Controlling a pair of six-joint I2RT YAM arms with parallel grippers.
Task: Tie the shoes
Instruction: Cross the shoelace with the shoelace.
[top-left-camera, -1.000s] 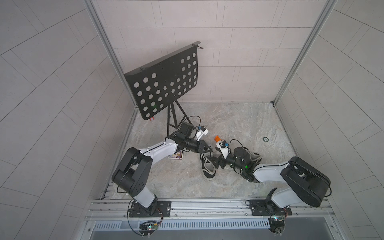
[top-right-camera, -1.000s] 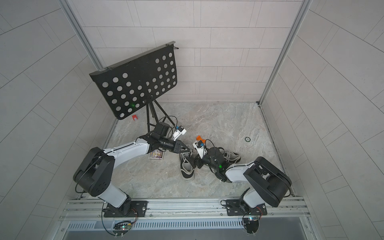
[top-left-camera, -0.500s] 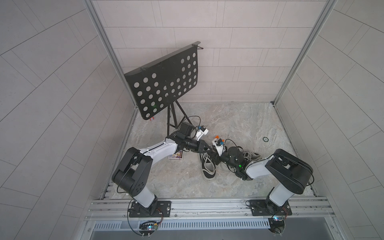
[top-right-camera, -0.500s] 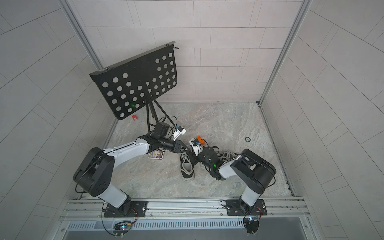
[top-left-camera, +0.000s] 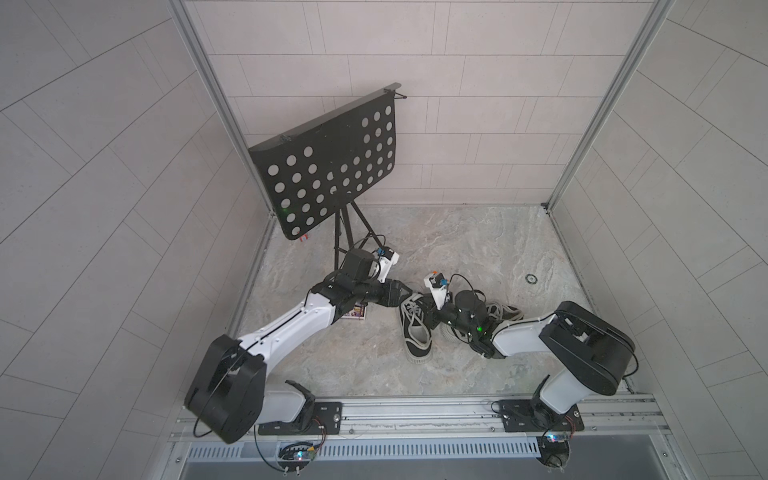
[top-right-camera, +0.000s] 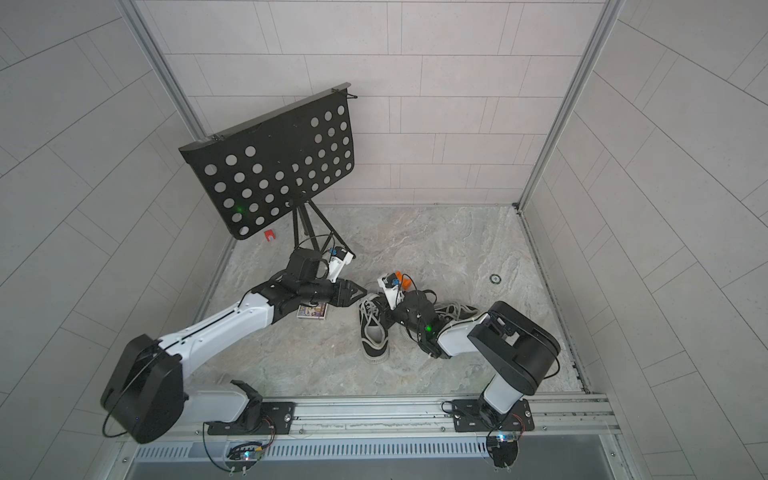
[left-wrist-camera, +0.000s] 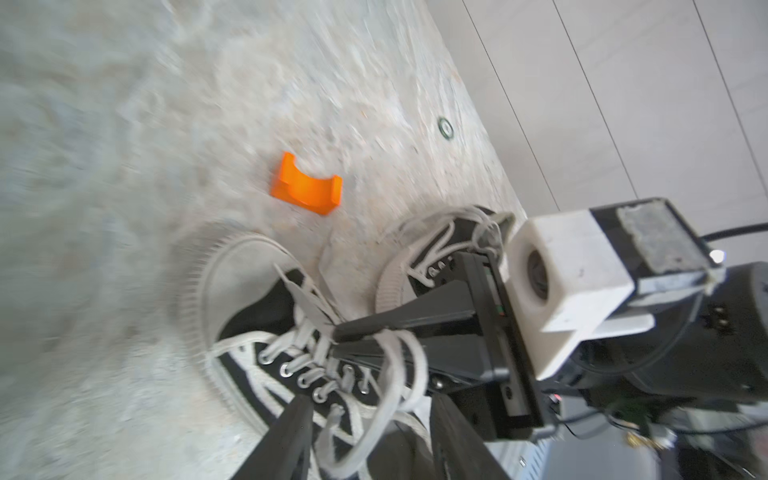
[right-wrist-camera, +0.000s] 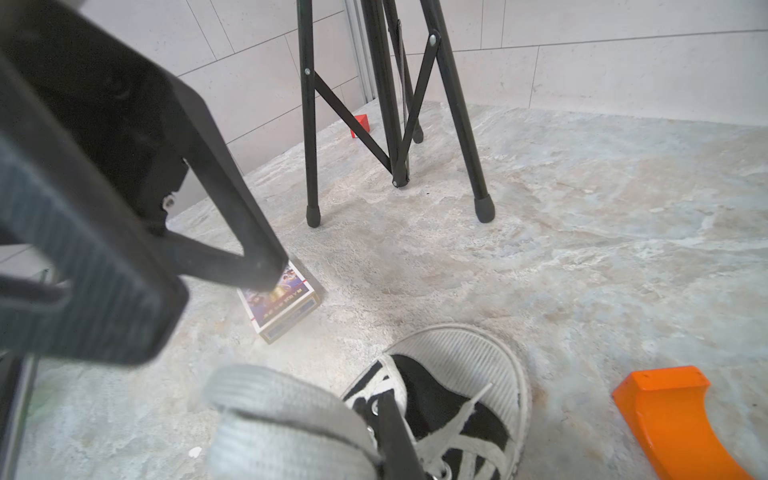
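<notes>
- One shoe (top-left-camera: 505, 311) is largely covered by the right arm (top-left-camera: 523, 338) in both top views.
- A lace (right-wrist-camera: 282, 419) is blurred in the right wrist view.
- An orange block (right-wrist-camera: 681, 419) is cut off there.
- A card box (right-wrist-camera: 286, 309) is partly hidden by the left gripper (right-wrist-camera: 226, 286).

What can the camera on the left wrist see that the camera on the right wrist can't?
Only the left wrist view shows the second shoe, a little ring on the floor, and the white wrist camera. Only the right wrist view shows the black stand's legs, a red block and a picture box. Both show the orange piece, the near shoe, and the right gripper shut on its lace.
</notes>
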